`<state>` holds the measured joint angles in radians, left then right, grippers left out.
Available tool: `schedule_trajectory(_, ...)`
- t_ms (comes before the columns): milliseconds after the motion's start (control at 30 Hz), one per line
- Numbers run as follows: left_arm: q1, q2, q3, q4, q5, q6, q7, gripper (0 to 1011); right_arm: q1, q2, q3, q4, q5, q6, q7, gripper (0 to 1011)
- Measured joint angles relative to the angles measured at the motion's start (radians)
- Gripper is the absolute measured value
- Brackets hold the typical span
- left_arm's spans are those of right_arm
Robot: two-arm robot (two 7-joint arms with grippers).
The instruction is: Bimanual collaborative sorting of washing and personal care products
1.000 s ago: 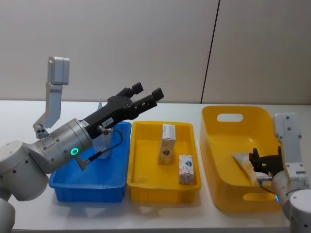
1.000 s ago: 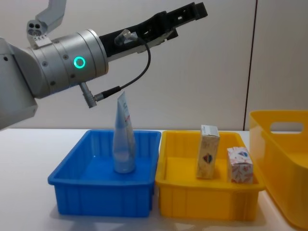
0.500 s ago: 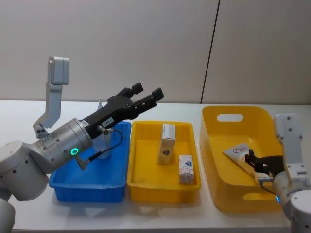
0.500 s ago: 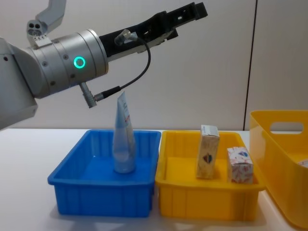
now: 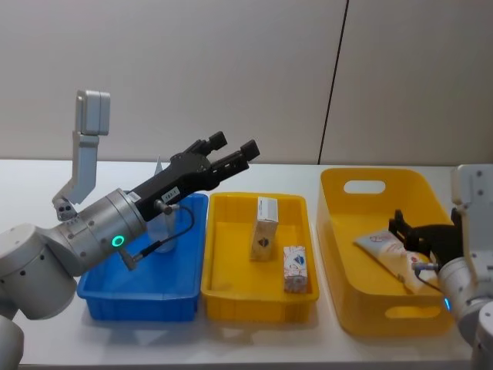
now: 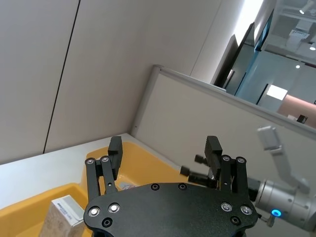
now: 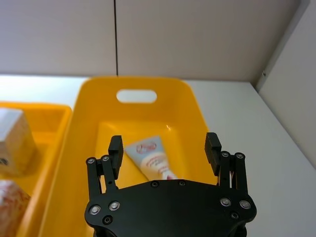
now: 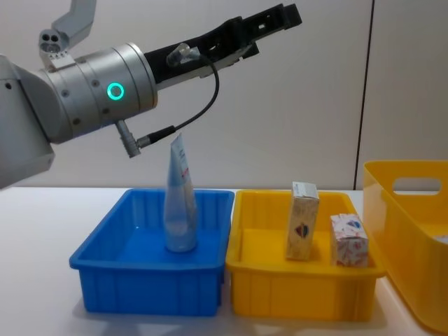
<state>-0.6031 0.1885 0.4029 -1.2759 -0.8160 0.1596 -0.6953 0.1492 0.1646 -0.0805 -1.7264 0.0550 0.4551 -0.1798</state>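
R gripper point(image 7: 165, 146) spread wide, pinching nothing. It hangs over the big yellow bin point(image 7: 136, 85) at the tabletop's right end. R wrist view looks down btw the fingers: a light-blue tube point(image 7: 149, 156) w/ red round logo lies flat on the bin floor under the gap, apart from both fingers, wide end toward the far handle cutout. Head view has the tube slanting across the floor w/ the gripper just above its cap-side part; can't tell from there if they touch. In chest view the bin's wall hides what's inside.

L gripper point(image 5: 233, 145) also spread, empty, held high over the rear edges of the blue bin point(image 5: 139, 304) and the yellow tray point(image 5: 258, 302), pointing to the right and slightly up. L wrist view adds what head & chest views don't: a grey partition past the tabletop's right end, a glazed room beyond it, and the carton's top below the fingers.

Second tube point(image 8: 179, 210) stands upright, cap down, in the blue bin's rear part, below the L arm. Chest view gives it whole; in head view the arm covers most of it. Tall cream carton point(image 5: 266, 226) and shorter patterned box point(image 5: 295, 268) stand upright in the yellow tray at mid-tabletop, well apart from both grippers. Carton sits toward the rear, box nearer the tray's front right corner, not touching.

Tabletop point(image 5: 254, 347) is white. Back wall is plain beige panels w/ one dark vertical seam.
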Motion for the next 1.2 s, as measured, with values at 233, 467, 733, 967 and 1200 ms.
schedule_trajectory(233,0.021,0.011,0.003,-0.021,0.036,-0.008,0.039,1001,-0.008,-0.008,0.02,-0.031,0.026,-0.078,0.028,1003)
schedule_trajectory(467,0.065,0.034,0.009,-0.063,0.11,-0.026,0.122,1001,-0.013,-0.018,0.041,-0.06,0.056,-0.16,0.06,1003)
schedule_trajectory(733,0.119,0.064,0.017,-0.115,0.201,-0.048,0.223,1001,-0.012,-0.034,0.067,-0.089,0.098,-0.259,0.102,1003)
schedule_trajectory(967,0.168,0.089,0.023,-0.162,0.283,-0.067,0.315,1001,-0.011,-0.036,0.071,-0.099,0.11,-0.28,0.114,1003)
schedule_trajectory(1200,0.221,0.117,0.031,-0.212,0.373,-0.089,0.415,1001,-0.037,0.0,0.034,-0.088,0.13,-0.303,0.136,1003)
